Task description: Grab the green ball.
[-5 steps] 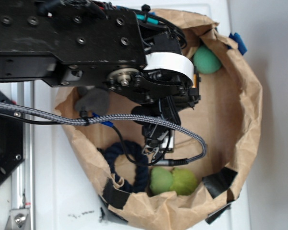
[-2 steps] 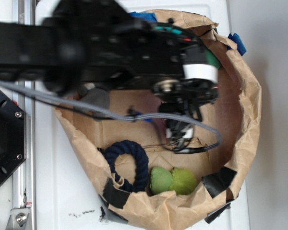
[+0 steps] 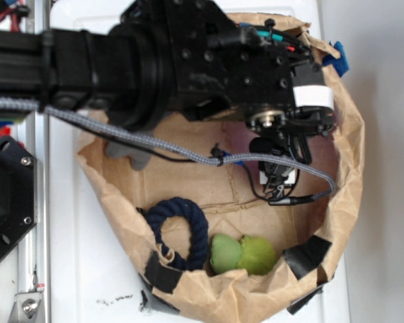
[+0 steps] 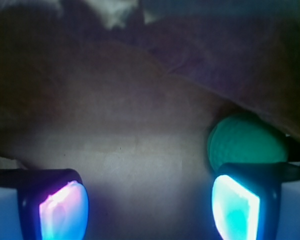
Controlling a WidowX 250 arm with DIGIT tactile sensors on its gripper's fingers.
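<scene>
In the wrist view the green ball [image 4: 247, 142], teal and matte, rests on the brown paper floor against the bag's wall at the right. My gripper [image 4: 150, 205] is open, its two lit pads [image 4: 65, 210] far apart with only bare paper between them. The ball lies just beyond the right finger [image 4: 235, 205] and is partly hidden behind its tip. It is not between the fingers. In the exterior view the black arm [image 3: 256, 74] covers the bag's upper right, so the ball and the fingers are hidden there.
A crumpled brown paper bag [image 3: 350, 175] walls in the work area. Inside lie a yellow-green two-lobed soft toy [image 3: 243, 254], a dark blue rope ring [image 3: 182, 229] and a grey object [image 3: 131, 156]. A braided cable [image 3: 188, 156] hangs across the bag.
The arm has swung right and up across the bag to its upper-right corner. It now covers the green ball, which showed in the exterior view a second ago.
</scene>
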